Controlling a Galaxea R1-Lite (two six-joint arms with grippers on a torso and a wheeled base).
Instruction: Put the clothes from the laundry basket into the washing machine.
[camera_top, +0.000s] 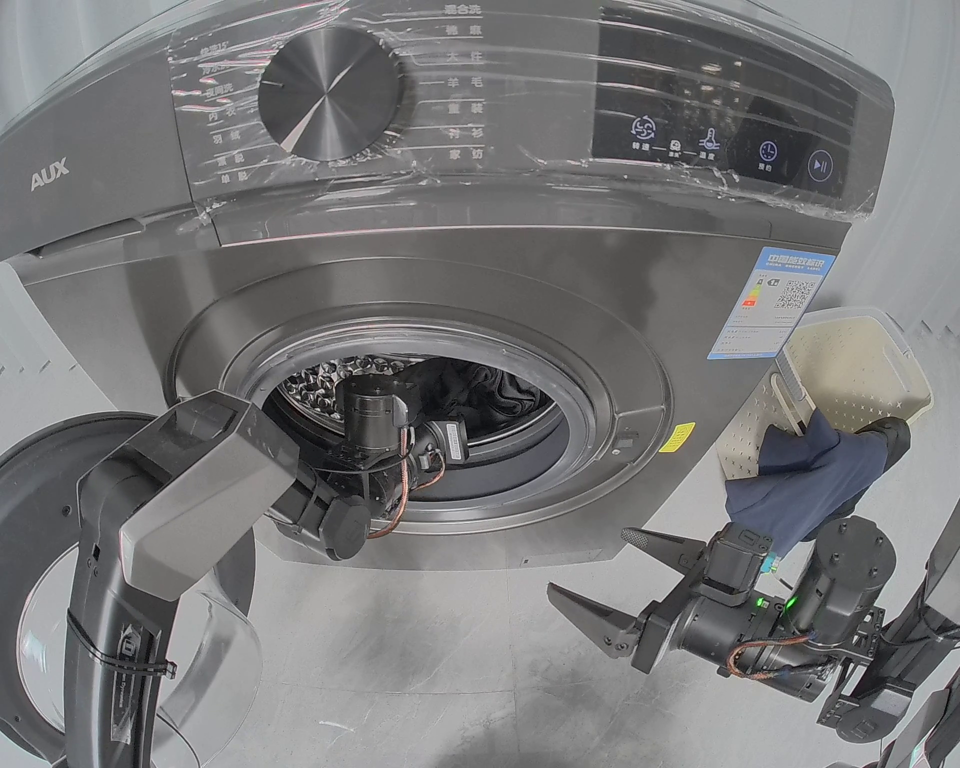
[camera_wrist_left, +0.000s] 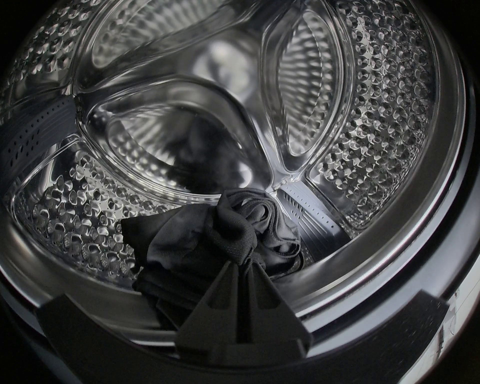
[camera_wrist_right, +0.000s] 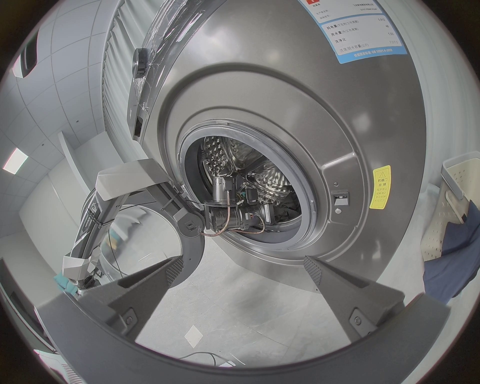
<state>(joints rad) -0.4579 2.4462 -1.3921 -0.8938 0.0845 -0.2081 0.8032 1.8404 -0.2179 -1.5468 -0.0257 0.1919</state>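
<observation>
Left jaws pinch, seemingly, a crumpled black garment (camera_wrist_left: 200, 240) inside the drum (camera_wrist_left: 390, 100); right jaws gape empty.

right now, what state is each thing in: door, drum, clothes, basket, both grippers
washing machine door: open
drum: holds the black garment
black garment: bunched, pinched by the left gripper
left gripper: shut on the black garment
right gripper: open, empty, above the floor
laundry basket: standing beside the machine
navy garment: draped over the basket rim, unheld
</observation>
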